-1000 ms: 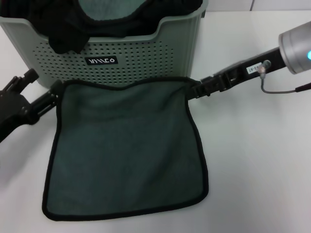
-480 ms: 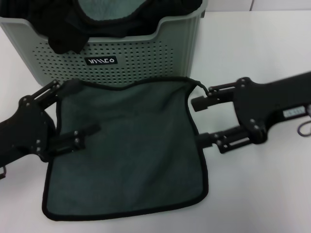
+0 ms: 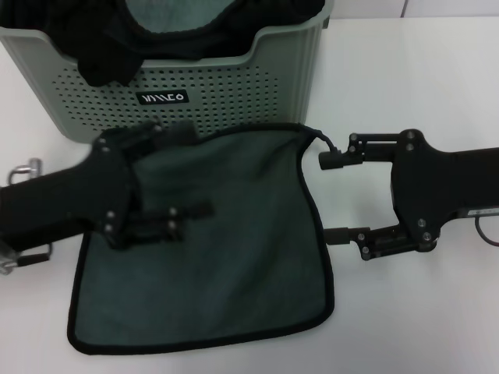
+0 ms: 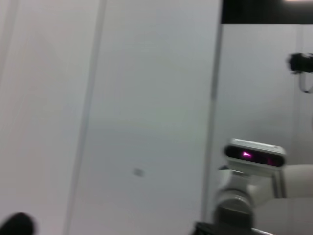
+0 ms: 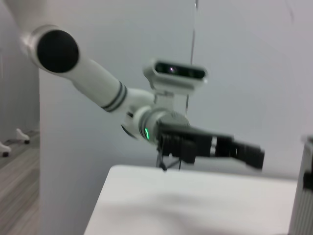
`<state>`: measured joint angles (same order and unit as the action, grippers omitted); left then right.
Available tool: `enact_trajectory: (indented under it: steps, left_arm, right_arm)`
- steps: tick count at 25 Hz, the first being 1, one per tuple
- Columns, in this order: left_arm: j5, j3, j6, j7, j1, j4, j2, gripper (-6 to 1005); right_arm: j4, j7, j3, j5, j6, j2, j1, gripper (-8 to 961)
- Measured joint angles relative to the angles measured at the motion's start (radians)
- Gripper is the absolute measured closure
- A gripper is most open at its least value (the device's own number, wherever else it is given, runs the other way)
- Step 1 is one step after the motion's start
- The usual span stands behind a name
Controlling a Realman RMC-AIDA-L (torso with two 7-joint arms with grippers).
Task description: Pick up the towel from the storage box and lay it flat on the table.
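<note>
Two grippers stand open and empty: the left gripper (image 3: 183,175) over the towel's (image 3: 234,257) ten o'clock corner, the right gripper (image 3: 334,196) just beside its three o'clock edge. The towel lies flat on the table (image 3: 421,312), at six o'clock of the storage box (image 3: 281,78); little seems left.

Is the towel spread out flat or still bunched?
Spread flat: the towel lies open on the table, its black edging visible around the sides, both grippers open.
</note>
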<state>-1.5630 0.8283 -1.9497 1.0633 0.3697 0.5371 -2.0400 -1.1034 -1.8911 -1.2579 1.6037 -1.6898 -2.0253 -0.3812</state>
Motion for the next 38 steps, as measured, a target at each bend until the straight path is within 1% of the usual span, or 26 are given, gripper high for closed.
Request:
enact_trajectory:
  steps: [4, 7, 12, 13, 20, 26, 38]
  left_arm:
    - [0.000, 0.084, -0.002, 0.015, 0.030, 0.001, 0.002, 111]
    - [0.000, 0.107, -0.009, 0.014, 0.040, 0.002, 0.002, 111]
    - [0.000, 0.106, -0.009, 0.001, 0.041, 0.004, 0.003, 111]
    - [0.001, 0.105, -0.008, 0.000, 0.040, 0.005, 0.008, 111]
    - [0.008, 0.105, -0.006, -0.018, 0.031, 0.011, 0.009, 111]
    - [0.010, 0.103, -0.006, -0.024, 0.026, 0.012, 0.006, 111]
    - [0.012, 0.103, -0.009, -0.022, 0.010, 0.005, 0.002, 111]
  right_arm:
    - [0.060, -0.139, 0.000, 0.069, -0.006, 0.001, 0.001, 175]
    - [0.089, -0.204, -0.025, 0.109, -0.010, -0.001, 0.001, 175]
    - [0.107, -0.246, -0.053, 0.147, -0.010, -0.002, 0.003, 175]
    - [0.110, -0.247, -0.054, 0.148, -0.011, -0.002, 0.003, 175]
    - [0.148, -0.296, -0.084, 0.191, -0.012, -0.001, 0.002, 175]
    - [0.191, -0.310, -0.079, 0.206, -0.013, 0.000, -0.003, 175]
    - [0.224, -0.321, -0.089, 0.216, -0.027, -0.001, 0.002, 175]
